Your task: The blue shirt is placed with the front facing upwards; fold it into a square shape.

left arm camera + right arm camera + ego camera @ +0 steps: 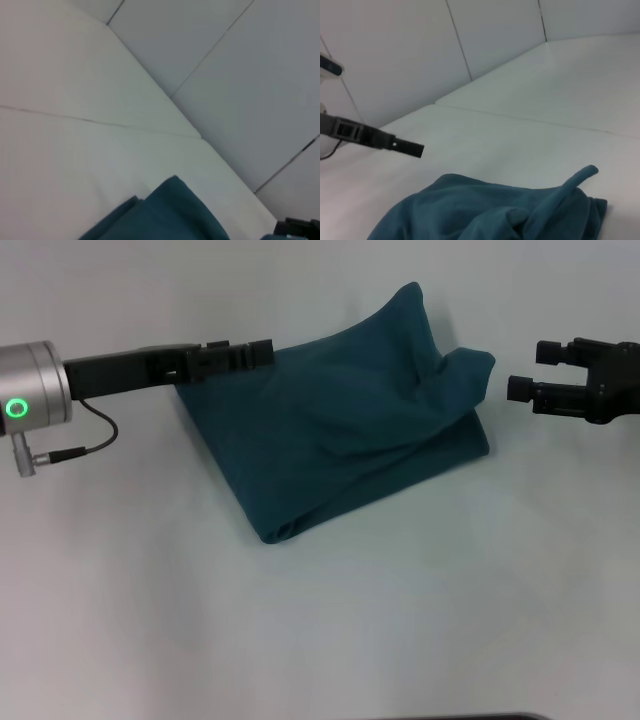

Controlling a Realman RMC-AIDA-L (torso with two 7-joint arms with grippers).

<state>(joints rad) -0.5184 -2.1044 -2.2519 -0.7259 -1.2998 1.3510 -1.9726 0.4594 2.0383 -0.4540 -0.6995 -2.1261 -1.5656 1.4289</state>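
— So, what lies nearest in the head view?

— Bare white tabletop [330,640] across the whole lower part of the frame. Above it, at the centre, sits the blue shirt [350,430], bunched into a rough, slanted block with its lowest corner pointing toward the bottom of the frame. No lettering shows; only plain teal cloth faces up.

— Is it lying flat?

— No. Its upper layer is rumpled, rising to a peak at the top centre, and a loose flap sticks out at the upper right.

— And the left hand?

— The left hand [262,350] reaches in from the left edge, level with the shirt's upper left edge, its black tip at the cloth. It does not have the cloth pinched. In the right wrist view the same tip appears as a slim dark bar hanging above the shirt [495,210].

— The right hand?

— The right hand [530,370] is at the right edge, just clear of the shirt's flap, fingers spread apart and holding nothing.

— Anything farther back?

— The left wrist view shows a corner of the shirt [170,212] at the bottom of the frame, then pale wall panels [240,75] beyond the tabletop.
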